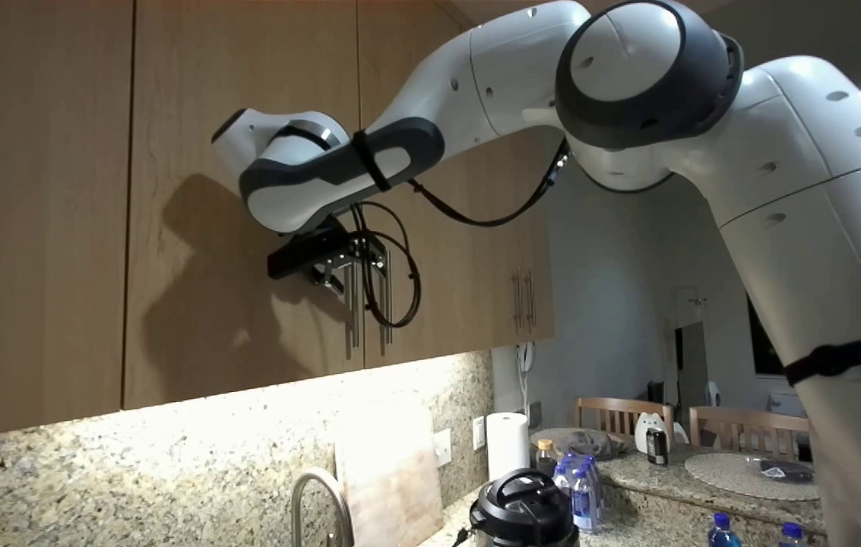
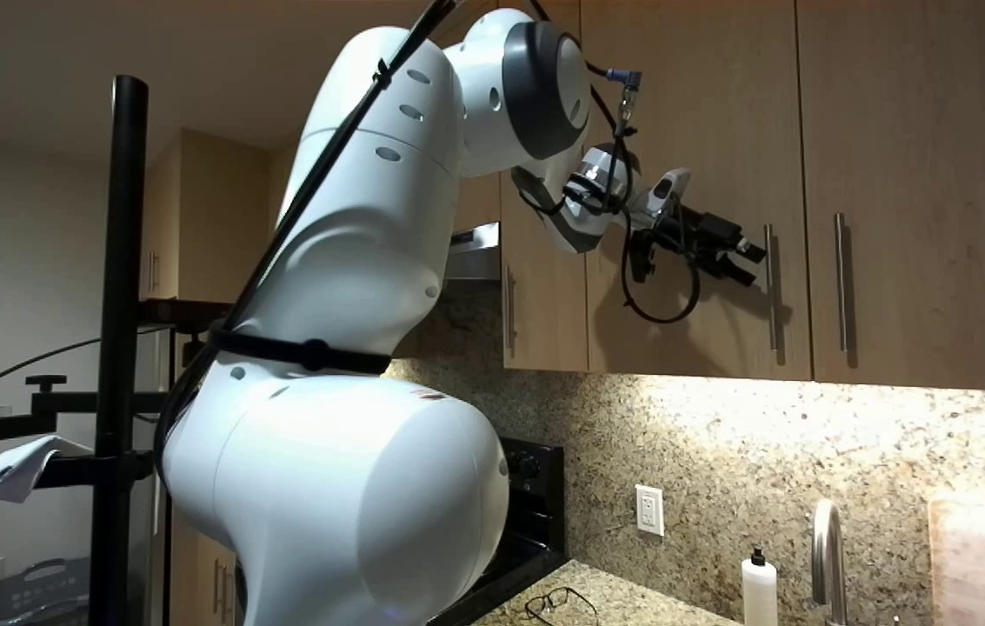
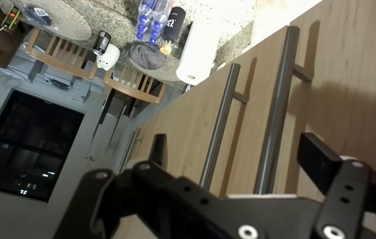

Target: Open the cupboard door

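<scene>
The cupboard door point(image 1: 240, 68) is a flat light-brown upper-cabinet door and looks closed, flush with its neighbours; it also shows in an exterior view point(image 2: 701, 113) and in the wrist view point(image 3: 357, 63). Its vertical silver bar handle point(image 1: 354, 304) is near its right edge, also seen in an exterior view point(image 2: 772, 296) and in the wrist view point(image 3: 279, 109). My black gripper point(image 2: 751, 264) is open and empty, its fingertips close beside the handle's upper part. In the wrist view the gripper point(image 3: 236, 149) has its fingers wide apart, with the handle appearing between them. Contact cannot be told.
The matching door point(image 2: 935, 217) has its bar handle point(image 3: 221, 126) close by, also appearing between my fingers in the wrist view. Below are a faucet point(image 1: 320, 486), a cutting board point(image 1: 388, 471), a black-lidded cooker point(image 1: 525, 509) and a paper towel roll point(image 1: 508, 448).
</scene>
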Tool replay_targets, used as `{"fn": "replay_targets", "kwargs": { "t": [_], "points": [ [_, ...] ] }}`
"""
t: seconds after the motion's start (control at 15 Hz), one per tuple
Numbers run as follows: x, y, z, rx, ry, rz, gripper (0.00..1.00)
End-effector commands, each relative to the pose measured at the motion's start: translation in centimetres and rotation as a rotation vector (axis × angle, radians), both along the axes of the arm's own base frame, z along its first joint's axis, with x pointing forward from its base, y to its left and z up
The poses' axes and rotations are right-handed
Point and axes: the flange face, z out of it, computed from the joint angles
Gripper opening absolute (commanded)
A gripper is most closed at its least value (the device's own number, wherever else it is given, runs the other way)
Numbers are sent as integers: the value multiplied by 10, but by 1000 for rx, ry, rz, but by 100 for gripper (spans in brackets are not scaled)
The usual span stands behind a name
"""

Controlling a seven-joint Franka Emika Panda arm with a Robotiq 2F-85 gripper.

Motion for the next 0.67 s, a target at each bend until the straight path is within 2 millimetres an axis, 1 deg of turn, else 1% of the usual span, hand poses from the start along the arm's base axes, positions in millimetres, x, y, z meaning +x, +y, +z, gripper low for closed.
{"fn": "replay_targets", "kwargs": {
  "t": [0.0, 0.07, 0.2, 0.6],
  "points": [
    [7, -4, 3, -46, -82, -42, 100],
    [13, -10, 2, -65, -103, -58, 100],
    [19, -17, 0, -97, -127, -83, 100],
    [29, -17, -7, -136, -151, -88, 100]
  ]
}}
